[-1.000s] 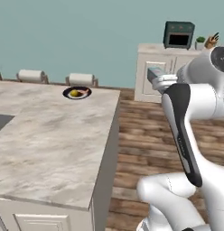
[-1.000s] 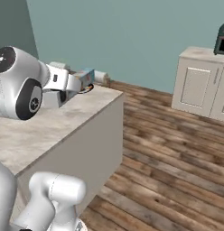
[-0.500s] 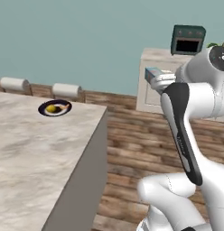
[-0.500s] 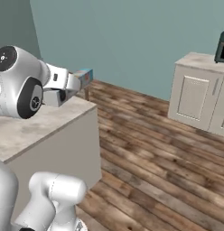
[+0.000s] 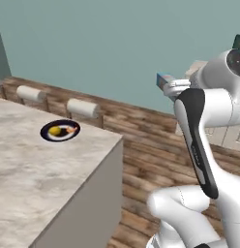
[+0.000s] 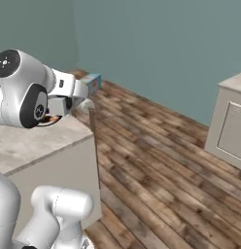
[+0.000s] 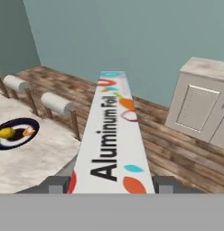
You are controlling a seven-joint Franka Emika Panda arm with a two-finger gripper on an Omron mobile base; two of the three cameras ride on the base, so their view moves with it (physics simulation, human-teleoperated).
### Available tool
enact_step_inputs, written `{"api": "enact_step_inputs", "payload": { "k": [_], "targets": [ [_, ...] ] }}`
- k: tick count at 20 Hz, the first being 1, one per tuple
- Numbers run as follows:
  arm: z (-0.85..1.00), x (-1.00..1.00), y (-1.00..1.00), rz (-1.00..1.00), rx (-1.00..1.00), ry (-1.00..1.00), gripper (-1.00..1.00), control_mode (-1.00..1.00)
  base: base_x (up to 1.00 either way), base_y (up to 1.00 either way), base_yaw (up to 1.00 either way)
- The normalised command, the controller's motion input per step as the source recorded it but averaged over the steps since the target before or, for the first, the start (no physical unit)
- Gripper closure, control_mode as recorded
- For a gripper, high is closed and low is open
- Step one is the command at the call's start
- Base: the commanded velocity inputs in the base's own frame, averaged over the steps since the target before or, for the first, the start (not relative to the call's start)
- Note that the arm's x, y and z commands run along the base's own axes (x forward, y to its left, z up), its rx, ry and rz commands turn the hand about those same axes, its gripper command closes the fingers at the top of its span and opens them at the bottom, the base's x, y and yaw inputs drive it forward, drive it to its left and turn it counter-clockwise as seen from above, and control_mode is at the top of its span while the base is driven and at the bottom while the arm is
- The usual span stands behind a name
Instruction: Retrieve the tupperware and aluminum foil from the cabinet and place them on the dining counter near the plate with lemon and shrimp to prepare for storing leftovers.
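My gripper (image 7: 113, 186) is shut on the aluminum foil (image 7: 113, 135), a long white box with black lettering that points away from the hand. Its teal end (image 5: 165, 79) juts from the gripper (image 5: 179, 88) above the floor, right of the dining counter (image 5: 30, 189). The same box end (image 6: 91, 82) sticks out past the gripper (image 6: 78, 90) over the counter's corner (image 6: 40, 141). The plate with lemon and shrimp (image 5: 60, 131) sits near the counter's far edge, lower left of the box in the hand view (image 7: 14, 133). The tupperware and the cabinet are out of view.
Two stools with white roll cushions (image 5: 83, 107) (image 5: 30, 93) stand just beyond the counter's far edge. A cream low sideboard (image 7: 199, 108) (image 6: 232, 121) stands against the teal wall to the right. Wooden floor (image 6: 156, 160) lies between them.
The whole picture has shifted: the base has moved, so the counter and plate now sit lower and further left, and nearer. The foil box stays held in the gripper.
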Motion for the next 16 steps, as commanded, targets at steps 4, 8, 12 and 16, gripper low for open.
{"api": "enact_step_inputs", "payload": {
  "k": [4, 8, 12, 16],
  "targets": [
    [0.00, 0.00, 0.00, 0.00, 0.00, 0.00, 1.00, 1.00, 0.96, -0.86, 0.44],
    [0.00, 0.00, 0.00, 0.00, 0.00, 0.00, 1.00, 1.00, 0.79, -0.97, 0.42],
    [0.00, 0.00, 0.00, 0.00, 0.00, 0.00, 1.00, 1.00, 0.51, -0.98, 0.48],
    [0.00, 0.00, 0.00, 0.00, 0.00, 0.00, 1.00, 1.00, 0.29, -0.89, 0.55]
  ]
}}
